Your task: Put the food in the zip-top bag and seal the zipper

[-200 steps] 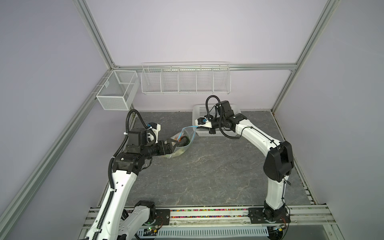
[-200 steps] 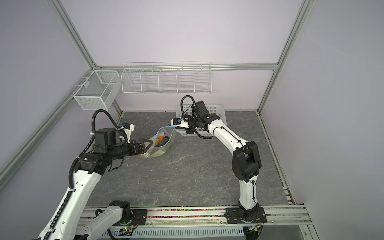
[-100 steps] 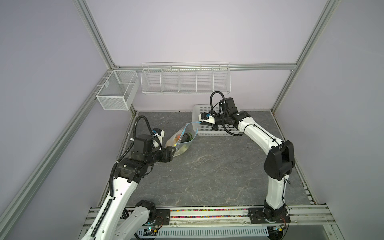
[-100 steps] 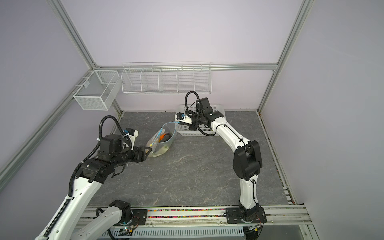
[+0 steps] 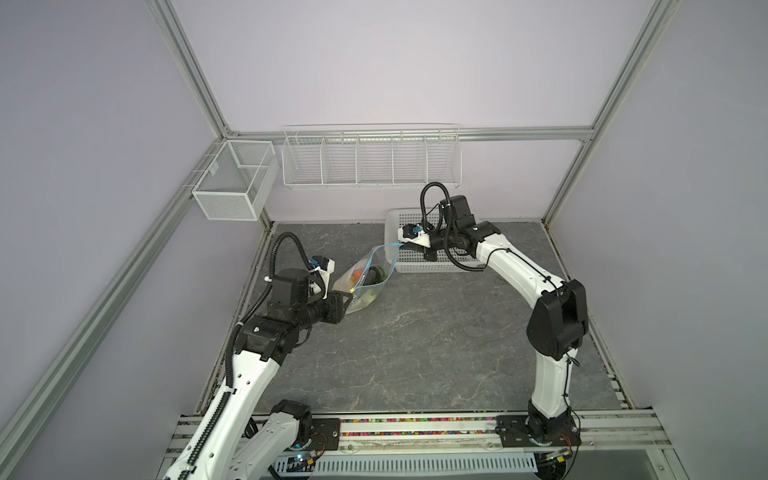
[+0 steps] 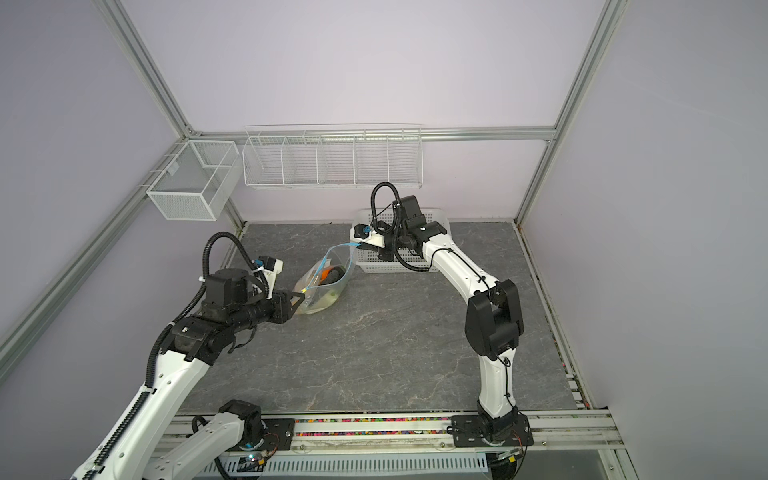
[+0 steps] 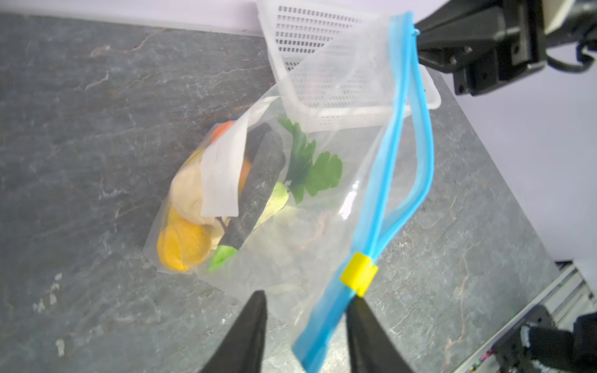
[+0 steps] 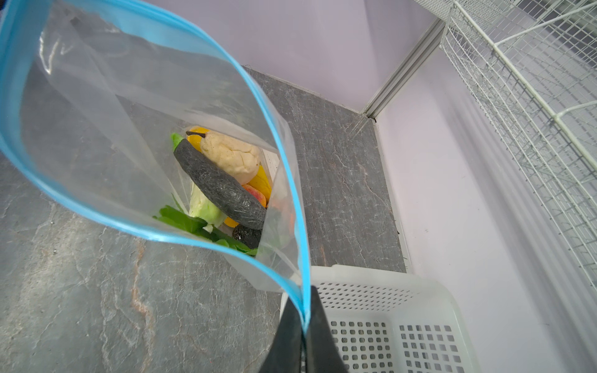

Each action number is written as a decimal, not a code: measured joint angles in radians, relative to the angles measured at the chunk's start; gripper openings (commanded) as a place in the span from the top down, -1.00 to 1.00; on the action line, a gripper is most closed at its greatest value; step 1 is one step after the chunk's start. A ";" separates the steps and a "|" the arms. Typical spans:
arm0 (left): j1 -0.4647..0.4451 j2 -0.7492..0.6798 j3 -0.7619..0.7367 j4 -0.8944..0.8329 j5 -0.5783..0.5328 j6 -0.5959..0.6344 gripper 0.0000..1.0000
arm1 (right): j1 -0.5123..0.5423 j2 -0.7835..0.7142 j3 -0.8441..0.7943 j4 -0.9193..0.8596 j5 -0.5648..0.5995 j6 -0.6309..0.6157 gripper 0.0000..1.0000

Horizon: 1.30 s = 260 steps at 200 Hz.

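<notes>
Zip-top bag (image 7: 323, 226) hangs slack between both arms, its bottom on the table (image 5: 415, 353) just in front of the white basket (image 7: 323, 38). The food (image 7: 258, 181) is heaped in that bottom.

Right gripper (image 8: 303, 336): fingers together, clamped on the far end of the zipper (image 7: 379, 193).

Left gripper (image 7: 307, 326): fingers apart, with the strip's near end between them. One finger touches it just below the yellow slider (image 7: 358, 274). We see nothing pinched.

The mouth gapes beyond the slider.

Our worries:
- The left jaws close on loose film and miss the slider.
- A hard pull tears the corner out of the right grip.
- The sagging strips misalign, so the seal skips.
</notes>
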 measured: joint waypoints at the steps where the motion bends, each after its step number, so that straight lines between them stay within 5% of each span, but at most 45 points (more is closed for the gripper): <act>1: 0.000 0.001 0.000 0.000 0.001 0.001 0.57 | 0.000 0.000 0.000 0.000 -0.001 0.000 0.87; 22: 0.000 0.023 0.005 -0.005 0.016 0.014 0.85 | 0.000 0.000 0.000 0.000 -0.006 0.006 0.86; 65: 0.000 0.011 0.006 -0.004 0.014 0.017 1.00 | 0.000 0.000 0.000 0.000 -0.008 0.011 0.86; 126: 0.000 -0.071 0.040 -0.014 -0.071 -0.006 1.00 | 0.000 -0.033 -0.010 -0.060 0.001 0.010 0.87; 185: 0.000 -0.128 0.087 -0.023 -0.120 -0.009 1.00 | 0.006 -0.277 -0.155 -0.108 0.044 0.014 0.87; 260: -0.002 -0.042 0.110 0.045 0.041 0.000 1.00 | -0.018 -0.431 -0.348 -0.133 0.118 0.015 0.86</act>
